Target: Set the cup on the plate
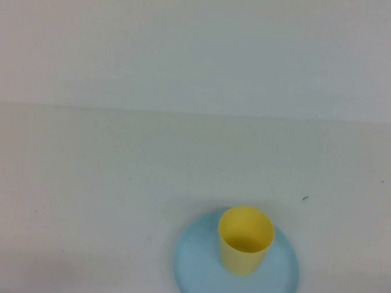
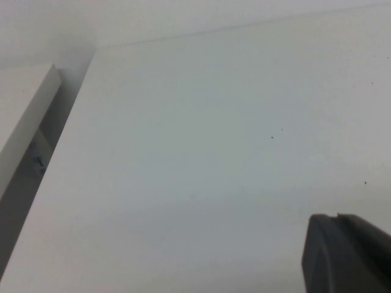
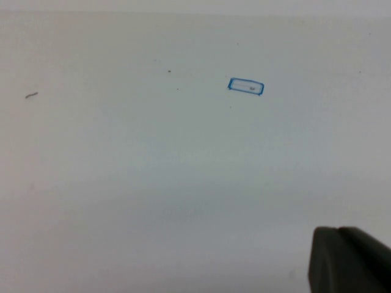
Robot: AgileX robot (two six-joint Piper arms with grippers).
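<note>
The yellow cup [image 1: 245, 240] stands upright on the light-blue plate [image 1: 195, 270], near the table's front edge, right of centre in the high view. Neither arm shows in the high view. My left gripper [image 2: 336, 215] shows only in the left wrist view as dark fingertips pressed together over bare white table, holding nothing. My right gripper [image 3: 338, 229] shows only in the right wrist view, fingertips also together and empty over bare table. Neither the cup nor the plate is in either wrist view.
The white table [image 1: 110, 180] ends at a white wall at the back. The left wrist view shows the table's side edge and a white panel [image 2: 24, 116] beyond it. A small blue rectangle mark [image 3: 245, 86] lies on the table in the right wrist view.
</note>
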